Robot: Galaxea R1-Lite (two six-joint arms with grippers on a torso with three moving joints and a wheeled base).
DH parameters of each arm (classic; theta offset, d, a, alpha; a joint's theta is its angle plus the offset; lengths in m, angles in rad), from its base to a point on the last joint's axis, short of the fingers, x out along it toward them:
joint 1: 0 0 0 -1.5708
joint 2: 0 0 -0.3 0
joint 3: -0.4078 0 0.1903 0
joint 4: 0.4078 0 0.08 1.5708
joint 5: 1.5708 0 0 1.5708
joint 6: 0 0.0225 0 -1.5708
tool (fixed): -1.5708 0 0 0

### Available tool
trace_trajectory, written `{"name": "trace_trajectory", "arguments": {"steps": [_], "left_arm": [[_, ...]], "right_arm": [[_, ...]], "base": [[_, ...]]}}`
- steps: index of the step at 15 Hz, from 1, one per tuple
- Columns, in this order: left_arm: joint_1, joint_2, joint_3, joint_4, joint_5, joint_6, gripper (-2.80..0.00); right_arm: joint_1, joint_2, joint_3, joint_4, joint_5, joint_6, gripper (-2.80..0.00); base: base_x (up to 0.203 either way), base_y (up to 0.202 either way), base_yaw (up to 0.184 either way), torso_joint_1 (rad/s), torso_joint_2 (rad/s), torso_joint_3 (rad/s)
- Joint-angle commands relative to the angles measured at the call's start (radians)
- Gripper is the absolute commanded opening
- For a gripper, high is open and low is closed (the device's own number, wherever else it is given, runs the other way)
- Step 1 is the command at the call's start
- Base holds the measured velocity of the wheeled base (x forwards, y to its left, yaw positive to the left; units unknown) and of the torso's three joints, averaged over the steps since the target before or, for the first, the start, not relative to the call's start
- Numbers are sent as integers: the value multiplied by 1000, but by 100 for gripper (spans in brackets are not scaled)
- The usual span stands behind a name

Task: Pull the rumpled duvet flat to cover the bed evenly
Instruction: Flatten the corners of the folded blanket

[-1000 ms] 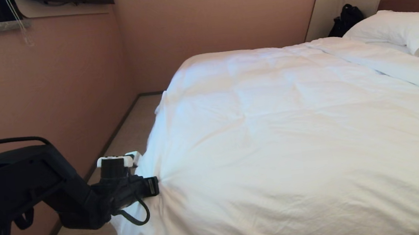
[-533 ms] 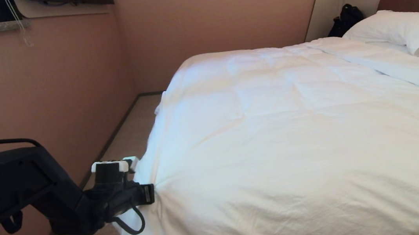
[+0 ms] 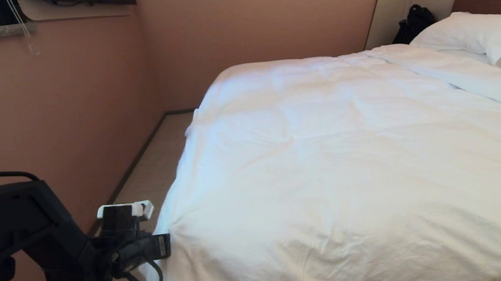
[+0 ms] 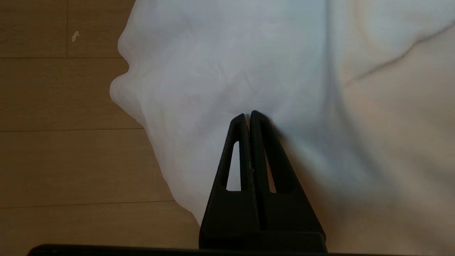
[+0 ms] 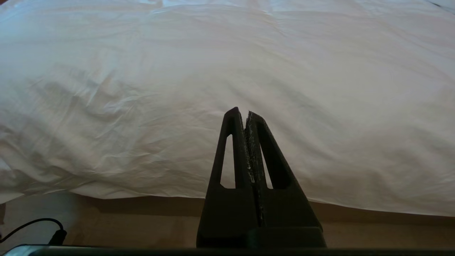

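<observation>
The left gripper's (image 4: 247, 115) fingers (image 4: 234, 156) are pressed together with a pinch of the duvet (image 3: 351, 157) between their tips; in the left wrist view the cloth puckers right at the point where they meet. The grip sits low on the cover's corner at the lower left of the head frame, where the fabric hangs off the side of the bed (image 3: 494, 2) toward the wooden floor (image 4: 64, 160). Holding so close to the edge makes sense: a tug there likely draws the slack out of the whole sheet of quilt rather than bunching one patch.

Outward from that corner, the duvet spreads across the middle and right of the frame, mostly smooth, with fine wrinkles near the lower edge and faint creases fanning from the grip. It reaches up toward the pillows (image 3: 479, 36) at the upper right.

The right gripper (image 5: 246, 113) hangs idle, fingers closed on nothing, hovering off the near edge of the duvet.
</observation>
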Motion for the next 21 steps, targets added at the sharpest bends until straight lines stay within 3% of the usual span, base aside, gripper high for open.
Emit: {"name": "trace_trajectory", "arguments": {"steps": [1,8,11,14,17,20,21], "left_arm": [[11,3,-5,-14,5,-2,-280],[98,-106,-71,-16,3,-12,-280],[100,-137,-108,-22,-3,-90,-280],[95,-122,-250,-9,-8,-161,-280],[66,-99,-323,-7,-95,-220,-280],[66,-112,-348,15,-216,-337,-280],[66,-109,-352,39,-238,-345,-280]], "right_arm": [[-1,-1,0,-1,1,-1,-280],[-1,-1,0,-1,1,-1,-280],[-1,-1,0,-1,1,-1,-280],[-1,-1,0,-1,1,-1,-280],[-1,-1,0,-1,1,-1,-280],[-1,-1,0,-1,1,-1,-280],[-1,-1,0,-1,1,-1,-280]], "base": [[0,0,0,0,0,0],[0,0,0,0,0,0],[0,0,0,0,0,0],[0,0,0,0,0,0],[0,0,0,0,0,0],[0,0,0,0,0,0],[0,0,0,0,0,0]]}}
